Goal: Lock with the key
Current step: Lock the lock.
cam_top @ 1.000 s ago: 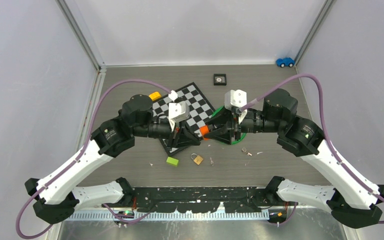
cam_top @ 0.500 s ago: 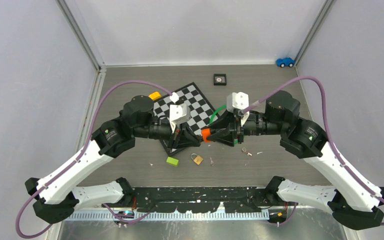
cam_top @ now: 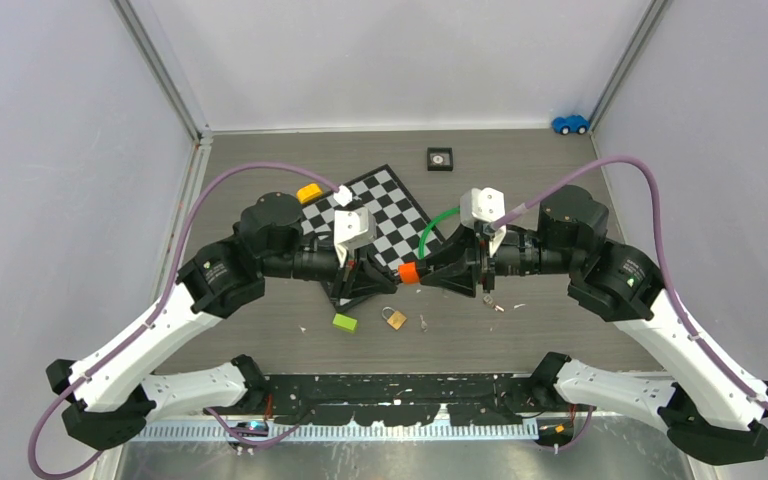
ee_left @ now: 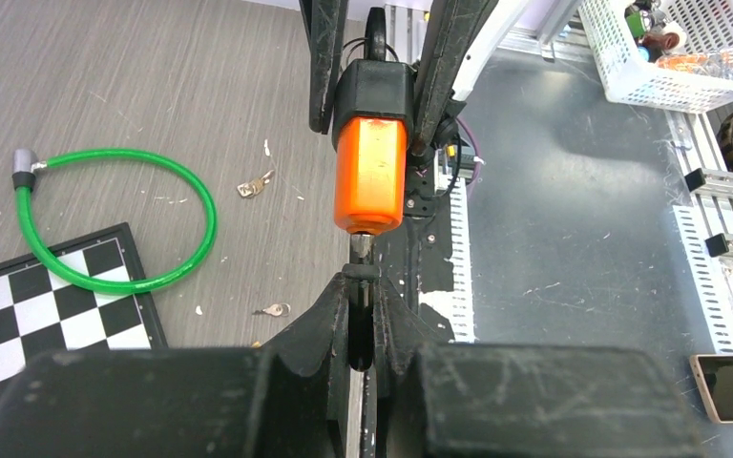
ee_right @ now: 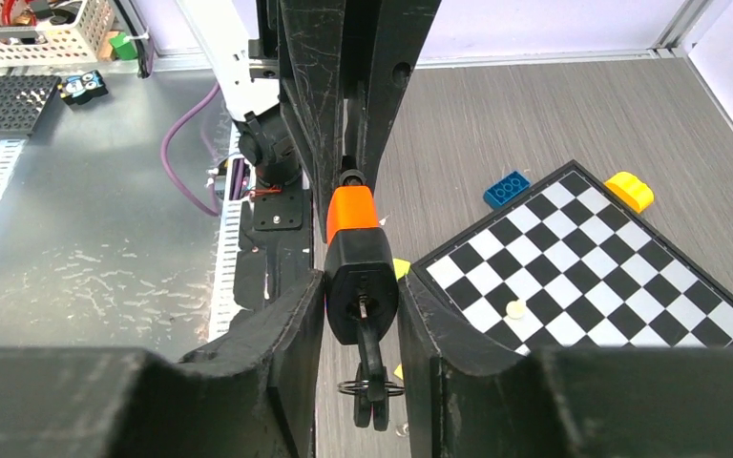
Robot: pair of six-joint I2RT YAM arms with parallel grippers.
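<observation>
Stage: mid-task | my right fingers [ee_right: 286,343] grasp the cable-lock body [ee_left: 370,162] in the air between the arms | my left fingers [ee_left: 315,324] are clenched on a thin piece at its orange end | green cable [ee_left: 212,212] lies loose on the worktop [ee_left: 153,76], grey end apart from the body | left to do, as I judge: cable in, key turned

The right arm [cam_top: 600,265] swings out to its own side. Its right gripper [cam_top: 428,272] brings the lock [cam_top: 408,272] slightly nearer the table's front edge. More of the green cable [cam_top: 432,228] now shows as an arc behind it. The left gripper [cam_top: 387,282] shifts slightly back, still clenched at the lock's orange end.
</observation>
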